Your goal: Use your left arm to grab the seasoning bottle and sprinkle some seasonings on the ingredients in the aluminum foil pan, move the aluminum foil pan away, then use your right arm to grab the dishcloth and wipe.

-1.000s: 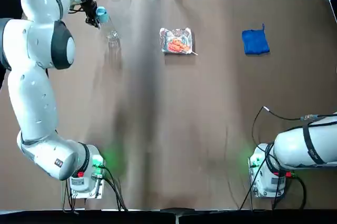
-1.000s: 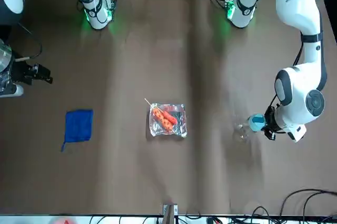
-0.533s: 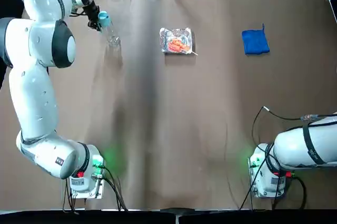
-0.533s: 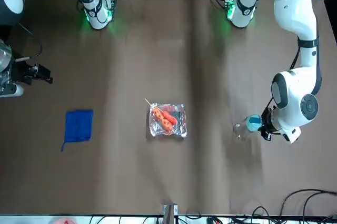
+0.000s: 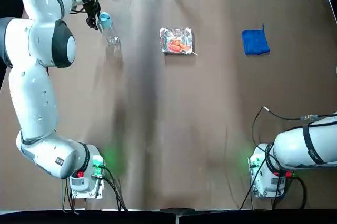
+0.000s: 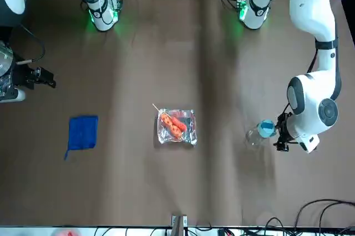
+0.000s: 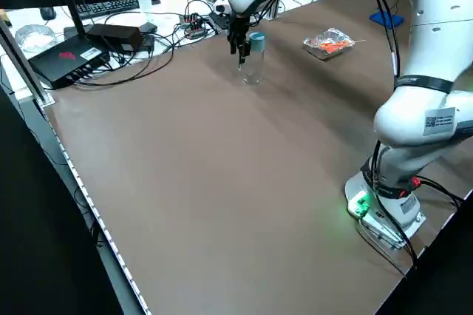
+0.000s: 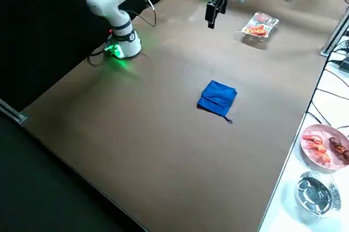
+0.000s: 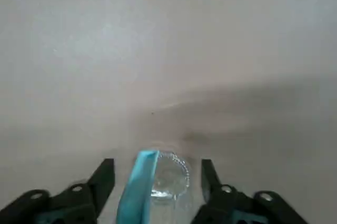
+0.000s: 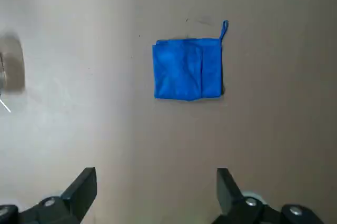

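From here the left gripper [image 9: 154,188] looks spread wide at the upright seasoning bottle [image 6: 258,132], left of the foil pan [image 5: 176,41], and should centre, probably, before squeezing gently.

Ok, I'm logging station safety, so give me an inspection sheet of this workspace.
Surface: brown tabletop, no spills seen
Job's things: clear bottle with light-blue cap upright; silver foil pan holding orange-red food; folded blue cloth
Clutter: nothing seen among these
Grippers: left black pincer open around the bottle; right black pincer open, above the table
Cables: black tangle beyond the far edge
Surroundings: pink plate of food
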